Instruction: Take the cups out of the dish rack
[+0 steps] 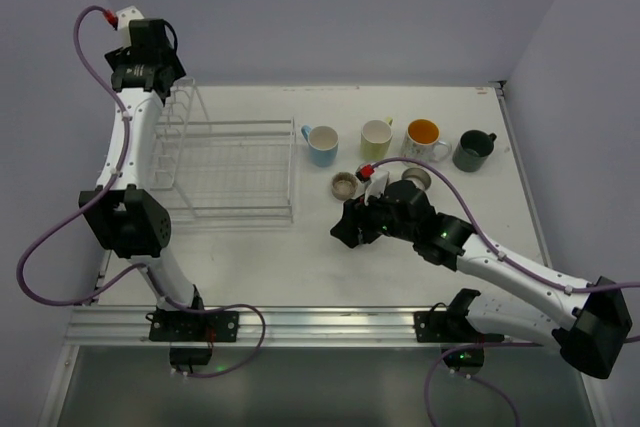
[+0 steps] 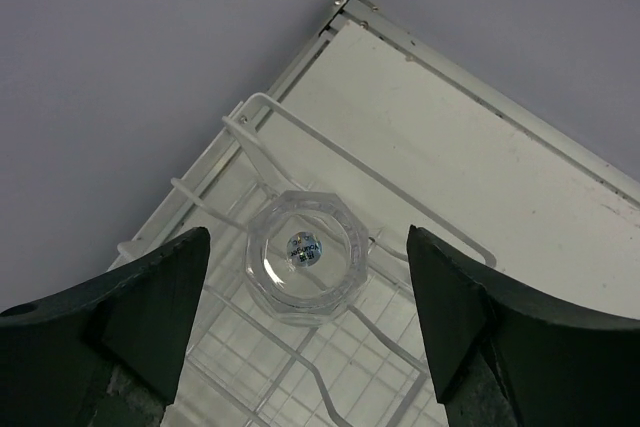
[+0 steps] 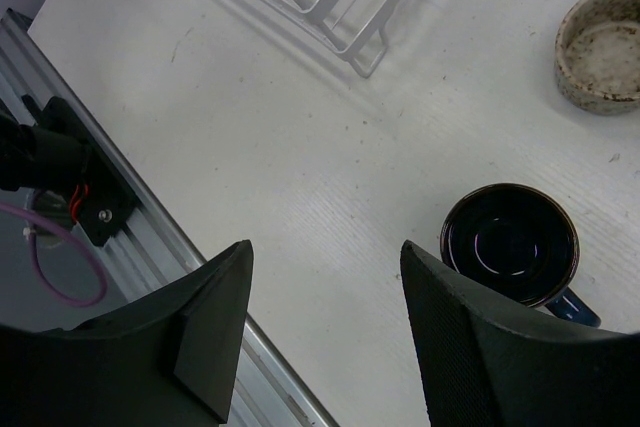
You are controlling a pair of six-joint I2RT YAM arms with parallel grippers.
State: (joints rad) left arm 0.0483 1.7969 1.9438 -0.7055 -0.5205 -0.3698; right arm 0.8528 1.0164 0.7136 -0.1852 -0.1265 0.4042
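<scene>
Nearest me, the right gripper (image 3: pixel 325 257) hangs low over the table (image 1: pixel 300 267) with its jaws spread wide and nothing between them. The navy cup (image 3: pixel 510 244) stands upright just outside the finger (image 3: pixel 460 337) on the right of the wrist view, beside the gap rather than in it. A little further back sit one grey-brown cup (image 1: pixel 344 185) and a second grey-brown cup (image 1: pixel 417 179), both on the table. Behind those runs a row, all upright: the light blue cup (image 1: pixel 322 144), the pale yellow-green cup (image 1: pixel 376 137), the white cup with orange inside (image 1: pixel 424 137) and the dark green cup (image 1: pixel 473 150). The dish rack (image 1: pixel 230 172) lies to their left. Over its far-left end the left gripper (image 2: pixel 307 247) hangs, jaws wide apart. A clear faceted glass (image 2: pixel 307 269) sits in the rack below, squarely between the two fingers, touching neither.
</scene>
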